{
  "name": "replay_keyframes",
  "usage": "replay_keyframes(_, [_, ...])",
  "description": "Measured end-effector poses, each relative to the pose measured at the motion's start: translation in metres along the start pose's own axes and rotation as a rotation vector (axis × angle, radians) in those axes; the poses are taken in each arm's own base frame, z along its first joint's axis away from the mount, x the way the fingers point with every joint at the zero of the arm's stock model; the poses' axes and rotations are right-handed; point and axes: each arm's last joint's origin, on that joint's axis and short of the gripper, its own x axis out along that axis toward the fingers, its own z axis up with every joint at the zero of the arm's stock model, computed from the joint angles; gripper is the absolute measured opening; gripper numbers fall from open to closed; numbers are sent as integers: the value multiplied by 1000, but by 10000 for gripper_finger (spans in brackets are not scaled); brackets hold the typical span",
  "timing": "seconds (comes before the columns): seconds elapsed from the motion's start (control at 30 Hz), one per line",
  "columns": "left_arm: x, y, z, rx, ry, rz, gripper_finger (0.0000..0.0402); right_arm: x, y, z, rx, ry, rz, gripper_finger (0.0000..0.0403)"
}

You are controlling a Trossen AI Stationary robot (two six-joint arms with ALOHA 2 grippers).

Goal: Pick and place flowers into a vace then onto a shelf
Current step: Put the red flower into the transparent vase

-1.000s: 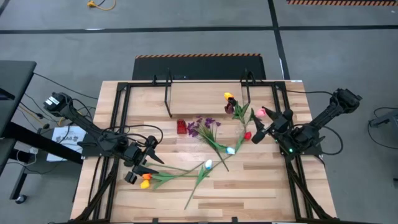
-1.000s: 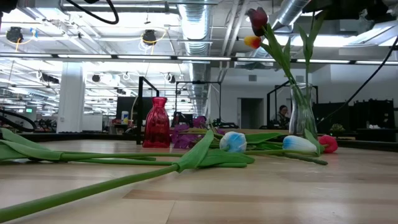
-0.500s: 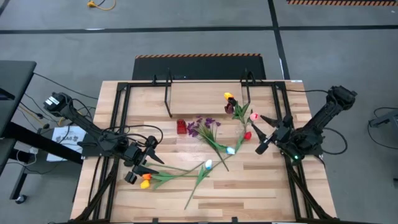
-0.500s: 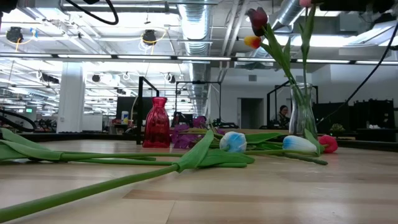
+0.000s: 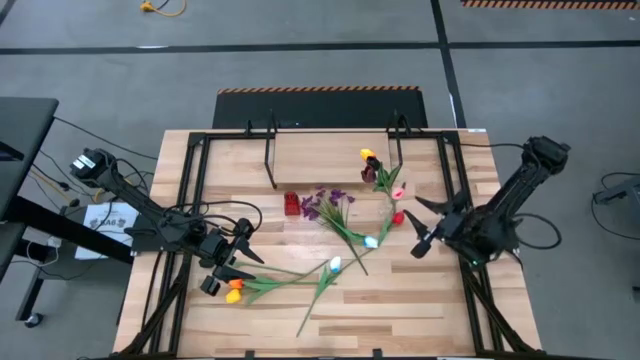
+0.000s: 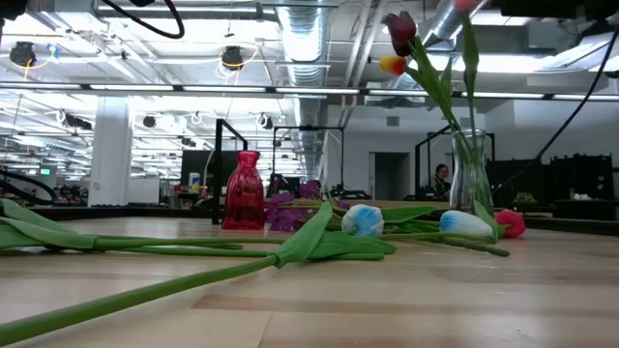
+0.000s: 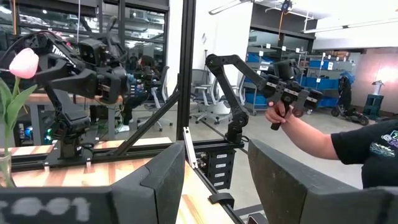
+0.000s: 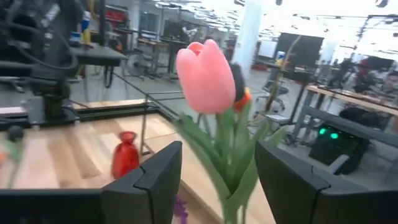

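Right hand (image 5: 422, 222) fingers apart, gripping nothing; the pink tulip (image 8: 206, 76) stands just ahead of it in the clear glass vase (image 6: 471, 176), vase hard to see from above. Left hand (image 5: 232, 262) fingers apart over the desk (image 5: 420, 300); an orange tulip (image 5: 235, 292) lies beside it. Red vase (image 5: 291, 204) and purple sprig (image 5: 325, 205) sit between the hands.

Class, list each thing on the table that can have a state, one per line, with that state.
Clear vase: upright, holding three tulips.
Pink tulip: standing in the clear vase, released.
Red vase: upright, empty.
Red tulip: lying on the table.
Purple sprig: lying flat.
Right tool: open, empty.
Left tool: open, empty.
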Motion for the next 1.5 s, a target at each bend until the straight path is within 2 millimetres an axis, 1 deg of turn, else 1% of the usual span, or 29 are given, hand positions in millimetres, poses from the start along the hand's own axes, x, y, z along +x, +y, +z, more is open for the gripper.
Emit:
replay_keyframes(0.13, [0, 0, 0, -2, 0, 0, 167, -11, 4, -5, 90, -10, 64, 189])
replay_keyframes(0.2, [0, 0, 0, -4, 0, 0, 167, -18, 8, -9, 123, -23, 126, 185])
replay_keyframes(0.27, [0, 0, 0, -4, 0, 0, 167, -24, 13, -13, 122, -53, 263, 179])
replay_keyframes(0.37, [0, 0, 0, -4, 0, 0, 167, -31, 21, -17, 131, -88, 534, 165])
replay_keyframes(0.47, [0, 0, 0, -4, 1, 0, 167, -27, 27, -18, 183, -88, 735, 148])
replay_keyframes(0.57, [0, 0, 0, -4, 1, 0, 167, -17, 31, -15, 227, -101, 914, 131])
replay_keyframes(0.63, [0, 0, 0, -4, 2, 0, 167, -9, 32, -13, 241, -123, 1000, 122])
replay_keyframes(0.7, [0, 0, -1, -3, 7, 0, 167, 2, 32, -12, 239, -122, 1005, 117])
replay_keyframes(0.8, [0, 0, -2, -2, 16, 1, 167, 16, 31, -13, 252, -50, 954, 116])
replay_keyframes(0.9, [0, 0, -3, -8, 32, 2, 167, 27, 40, -20, 250, 43, 954, 116])
replay_keyframes(0.97, [0, 0, -3, -10, 32, 2, 167, 28, 50, -24, 226, 73, 968, 117])
replay_keyframes(1.07, [0, 0, -3, -10, 33, 2, 167, 30, 73, -30, 156, 114, 977, 118])
replay_keyframes(1.17, [0, 0, -4, -9, 45, -3, 167, 34, 95, -40, 74, 173, 945, 118])
replay_keyframes(1.23, [0, 0, -5, -11, 50, -3, 167, 35, 107, -42, 22, 207, 921, 118])
replay_keyframes(1.33, [0, 0, -5, -33, 53, -2, 167, 34, 118, -45, -63, 277, 884, 118])
replay_keyframes(1.4, [0, 0, -5, -46, 53, -2, 167, 32, 123, -43, -93, 310, 846, 118])
replay_keyframes(1.5, [0, 0, -5, -50, 55, -1, 167, 28, 124, -41, -155, 346, 815, 118])
